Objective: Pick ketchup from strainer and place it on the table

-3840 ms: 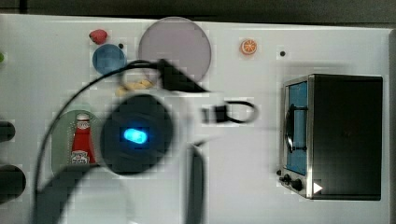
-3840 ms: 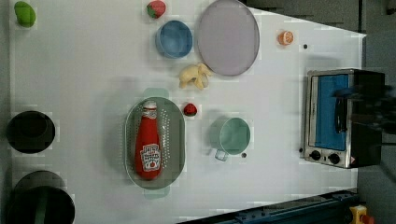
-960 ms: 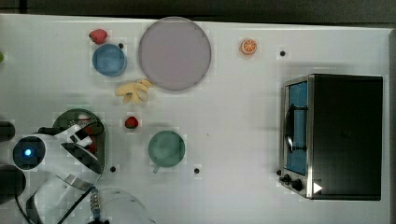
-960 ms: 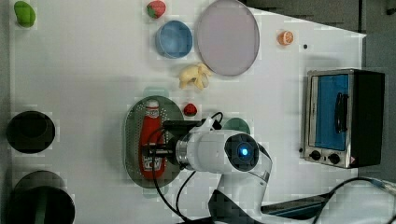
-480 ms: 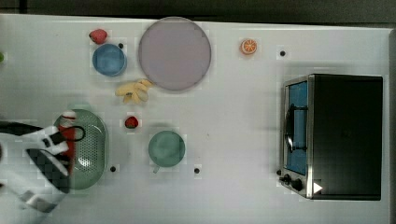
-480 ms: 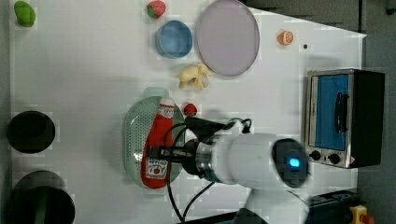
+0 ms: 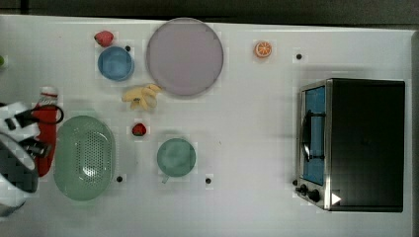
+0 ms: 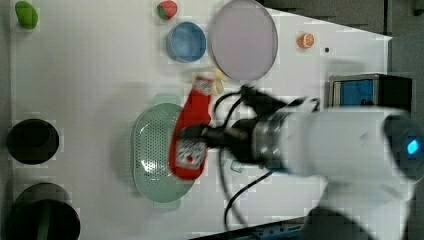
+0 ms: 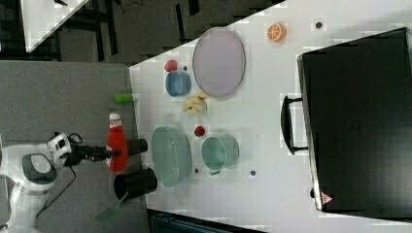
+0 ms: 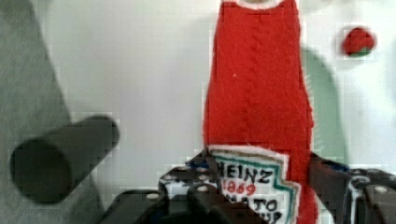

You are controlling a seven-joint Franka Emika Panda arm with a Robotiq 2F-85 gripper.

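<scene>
The tool (image 8: 207, 137) grips the ketchup (image 8: 192, 127) at its labelled lower body (cap pointing away from the tool), lifted clear of the strainer (image 8: 152, 152) beside it over the worktop (image 8: 90, 90).

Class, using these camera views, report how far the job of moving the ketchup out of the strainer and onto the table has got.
Done: the strainer lies empty; the ketchup is lifted out.
In hand: the claw grips the bottle near its label, carrying it in the air.
Left: setting it down on the table and letting go.

Ketchup (image 7: 47, 129) at top view's left of strainer (image 7: 85, 157).
</scene>
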